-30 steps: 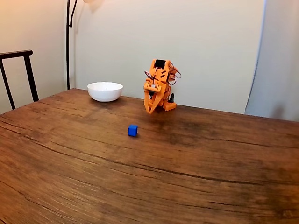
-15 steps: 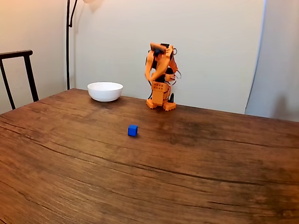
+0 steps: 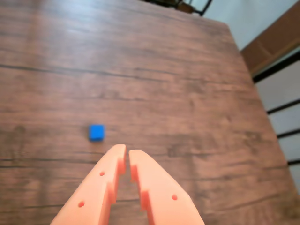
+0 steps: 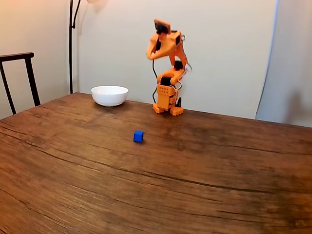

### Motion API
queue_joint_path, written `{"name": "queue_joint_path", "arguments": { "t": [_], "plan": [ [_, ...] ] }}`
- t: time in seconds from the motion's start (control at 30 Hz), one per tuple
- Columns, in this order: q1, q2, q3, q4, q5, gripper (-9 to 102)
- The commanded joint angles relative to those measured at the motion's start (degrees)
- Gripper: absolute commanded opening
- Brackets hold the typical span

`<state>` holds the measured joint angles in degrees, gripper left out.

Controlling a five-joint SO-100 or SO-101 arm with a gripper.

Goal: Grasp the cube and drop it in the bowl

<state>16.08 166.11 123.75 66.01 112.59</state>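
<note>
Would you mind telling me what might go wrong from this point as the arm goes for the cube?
1. The gripper has its jaws nearly together, so unless it opens before descending it would likely push the cube rather than straddle it.
2. The cube lies left of the fingertips in the wrist view, so a straight descent would probably miss.
3. The bowl sits near the table edge, so a knock on its rim may shove it.

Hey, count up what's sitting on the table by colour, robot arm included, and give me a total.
Blue: 1, the cube
White: 1, the bowl
Orange: 1, the robot arm
Total: 3
</note>
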Motion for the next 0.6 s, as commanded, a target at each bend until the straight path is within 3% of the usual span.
{"name": "queue_joint_path", "arguments": {
  "t": [0.0, 0.27, 0.57],
  "plan": [
    [0.44, -7.65, -8.09, -0.35, 2.02, 0],
    [0.44, -24.17, -18.02, -0.35, 1.58, 0],
    [-0.26, -37.71, -19.07, -0.35, 1.41, 0]
  ]
}}
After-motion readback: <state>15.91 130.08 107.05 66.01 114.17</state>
